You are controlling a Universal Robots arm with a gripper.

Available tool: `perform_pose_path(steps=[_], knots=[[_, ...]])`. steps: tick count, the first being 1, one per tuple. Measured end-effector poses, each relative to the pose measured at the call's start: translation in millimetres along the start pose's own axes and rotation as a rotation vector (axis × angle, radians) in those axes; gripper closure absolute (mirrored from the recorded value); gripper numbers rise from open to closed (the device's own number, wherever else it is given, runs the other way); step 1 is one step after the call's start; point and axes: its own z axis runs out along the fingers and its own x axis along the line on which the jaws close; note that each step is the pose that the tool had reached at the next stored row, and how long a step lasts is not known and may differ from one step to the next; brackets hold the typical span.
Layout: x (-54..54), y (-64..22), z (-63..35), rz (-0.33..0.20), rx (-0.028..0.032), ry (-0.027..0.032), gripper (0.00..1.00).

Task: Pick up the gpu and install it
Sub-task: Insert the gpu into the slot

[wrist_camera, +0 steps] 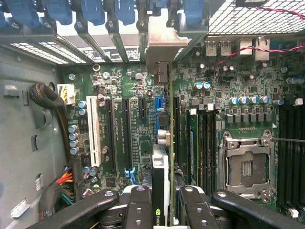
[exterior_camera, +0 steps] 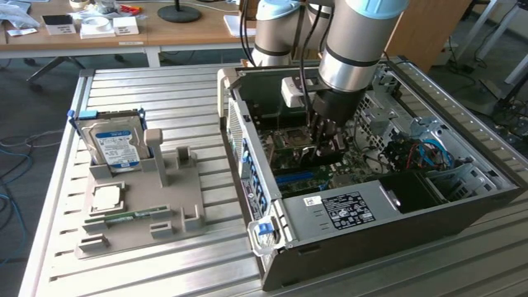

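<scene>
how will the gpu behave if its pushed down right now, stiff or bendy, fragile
Probably stiff: the gpu looks straight, held edge-on in the gripper. Likely light, being a thin card. Probably fragile and apt to jam if skewed, since its metal bracket sits right by the case's rear slots.

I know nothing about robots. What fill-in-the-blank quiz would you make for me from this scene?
1. The pincer grips the gpu over the ____ motherboard.
2. The hard drive stands outside the computer case, on the exterior view's ____.
3. The hard drive's label is ____.
Missing words: green; left; blue.
</scene>
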Motion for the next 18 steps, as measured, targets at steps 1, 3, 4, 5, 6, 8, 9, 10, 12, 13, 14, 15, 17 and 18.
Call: perform_pose_path(steps=[1,3,4,5,6,8,9,10,12,13,14,15,17,18], knots=[[0.0,0.2,0.0,0.0,0.0,0.0,0.73],[0.1,1.0,0.0,0.0,0.0,0.0,0.73],[0.1,1.1,0.0,0.0,0.0,0.0,0.73],[0.1,1.1,0.0,0.0,0.0,0.0,0.73],[0.1,1.1,0.0,0.0,0.0,0.0,0.73],[0.1,1.2,0.0,0.0,0.0,0.0,0.73],[0.1,1.2,0.0,0.0,0.0001,0.0,0.73],[0.1,1.8,-0.1,0.0,0.0,0.0,0.73],[0.2,3.1,-0.1,0.0,0.0,0.0,0.73],[0.3,3.7,-0.1,0.0,0.0,0.0,0.73],[0.2,4.1,-0.1,0.0,0.0,-0.0001,0.73],[0.5,4.1,-0.1,0.0,-0.0001,0.0001,0.73],[1.7,4.0,-0.2,0.0,-0.0001,0.0001,0.73],[2.3,4.0,-0.2,0.0,0.0,0.0,0.73]])
